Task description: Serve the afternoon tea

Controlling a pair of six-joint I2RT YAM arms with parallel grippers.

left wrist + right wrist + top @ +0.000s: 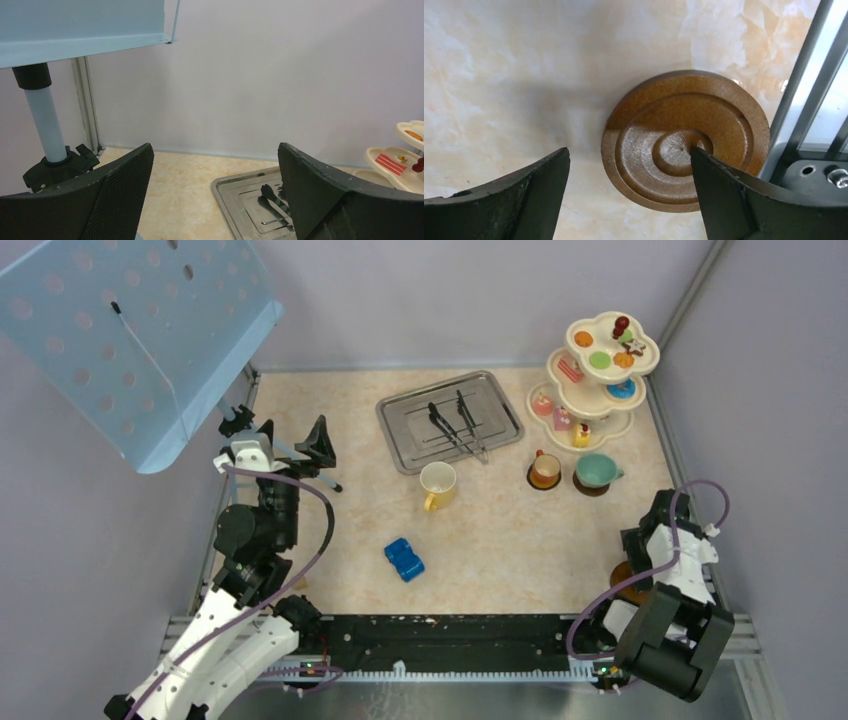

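Off to the left a pale blue perforated panel (130,330) slanted over the corner on a grey pole (45,125). Under it the left gripper (292,440) hung above the marbled cream table (500,550), its black, mesh-textured fingers (120,185) spread wide with nothing between them. Further in lay a rectangular steel tray (392,410) with rounded corners, and two black tongs (455,425) lay side by side in it. Just in front of the tray stood a yellow-and-cream mug (438,484), upright and directly on the table. Nearer the arms sat a small blue car (404,559). To the right a little brown cup (545,469) and a teal cup (597,471) stood side by side, each on a round dark coaster. Behind them rose the cream stand (650,350), three scalloped tiers dotted with tiny cakes (570,368) and macarons (599,360) in pink, green, orange and blue. At the near right edge, beside the metal rail (804,85), the right gripper (629,152) pointed down over a third coaster (704,115). This was a brown wooden-looking disc turned with concentric rings, lying flat on the table. The fingers stood wide apart and gripped nothing. One finger (734,200) overlapped the disc's middle in the wrist view, and I could not tell whether it touched.
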